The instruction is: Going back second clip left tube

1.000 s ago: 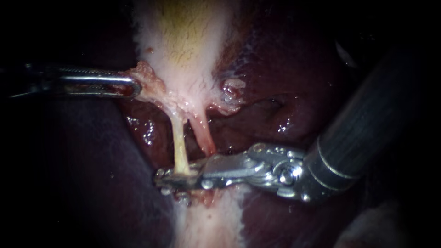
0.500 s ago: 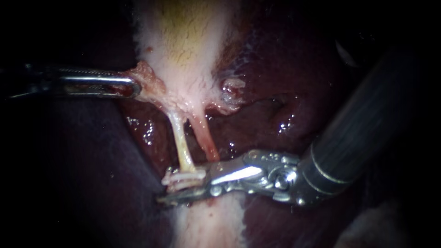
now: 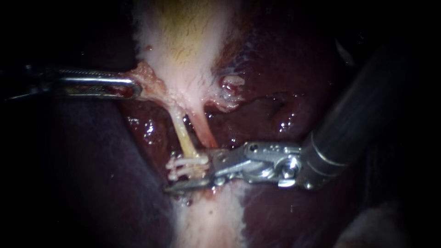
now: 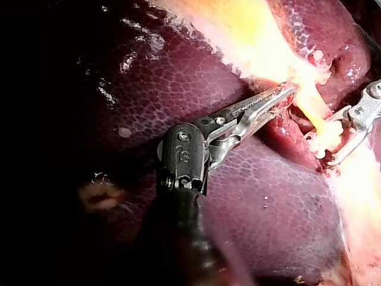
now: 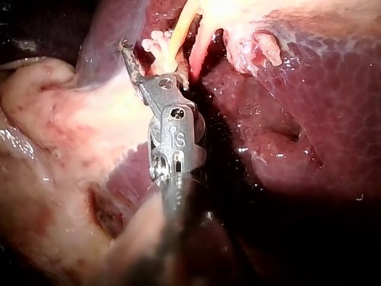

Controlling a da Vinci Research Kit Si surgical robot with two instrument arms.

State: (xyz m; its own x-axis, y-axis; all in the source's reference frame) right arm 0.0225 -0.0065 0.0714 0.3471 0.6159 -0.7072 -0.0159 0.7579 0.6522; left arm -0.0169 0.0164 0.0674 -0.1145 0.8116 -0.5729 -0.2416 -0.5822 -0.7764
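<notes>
The end effector of the right instrument (image 3: pixel 188 175) stands apart. Its lower half runs just under two pale clips (image 3: pixel 186 166), and nothing is clamped between the halves. Those clips sit side by side across the left tube (image 3: pixel 180 133), a thin yellowish strand that climbs away from the end effector toward the gallbladder (image 3: pixel 183 41). The pinker right tube (image 3: pixel 204 133) runs just beside it, close to the end effector's hinge. Further out, the end effector of the left instrument (image 3: pixel 131 87) is closed on the ragged edge of the gallbladder and holds both tubes taut over the dark liver (image 3: pixel 275 92). With the second clip seated on the left tube, the step in hand looks like the retreat. The next move calls for drawing the right instrument back along its own shaft, halves apart, without catching the clips or brushing the right tube, while the left instrument holds the tension.
</notes>
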